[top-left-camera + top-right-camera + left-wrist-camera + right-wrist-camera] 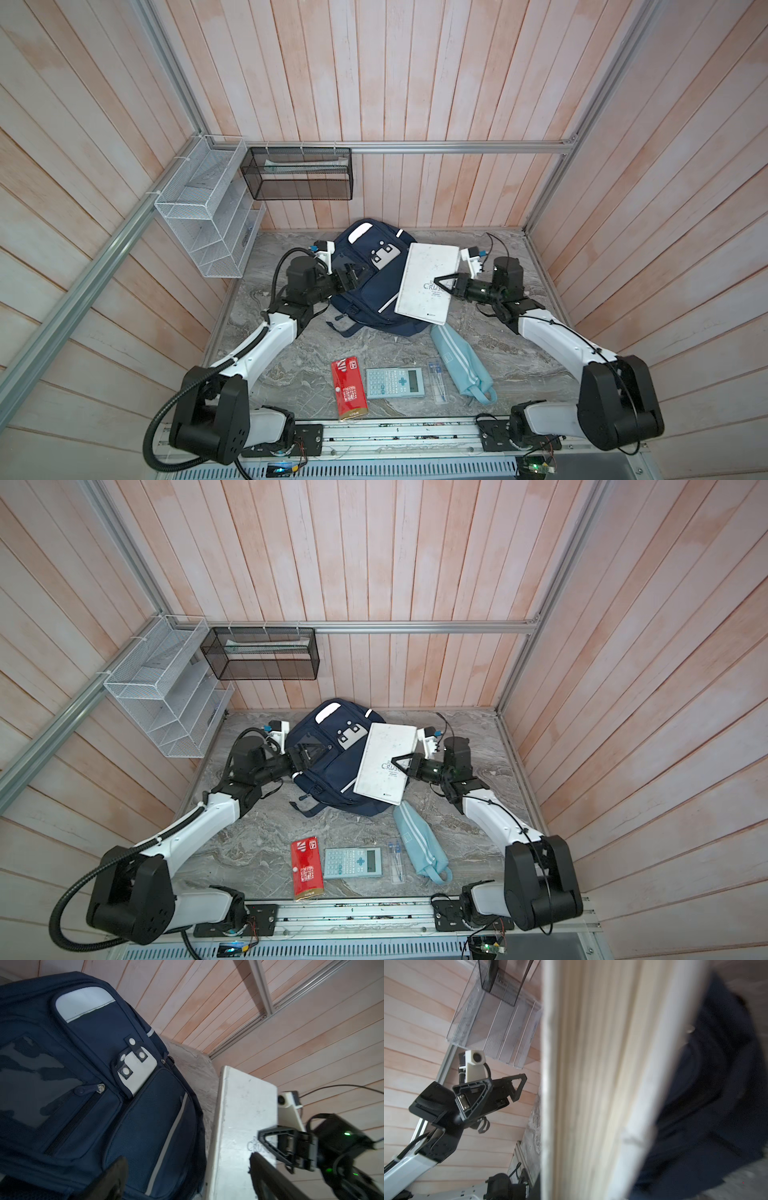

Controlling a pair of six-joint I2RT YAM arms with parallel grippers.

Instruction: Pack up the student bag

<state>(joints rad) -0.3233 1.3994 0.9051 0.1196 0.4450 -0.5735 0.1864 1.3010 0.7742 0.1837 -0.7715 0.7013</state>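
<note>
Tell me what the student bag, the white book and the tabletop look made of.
Student bag: matte navy woven fabric, mesh weave showing on a pocket.
White book: scuffed matte card cover, probably; cream paper page edges in the right wrist view.
Tabletop: grey veined stone look, marble or a printed laminate.

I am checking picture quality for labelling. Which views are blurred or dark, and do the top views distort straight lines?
Right wrist view: the white book fills the middle, out of focus; the student bag beside it is dark and smeared. Left wrist view: bag and book sharp, the near left jaws blurred. Both top views: evenly lit, wall planks fan outward from wide-angle distortion.
</note>
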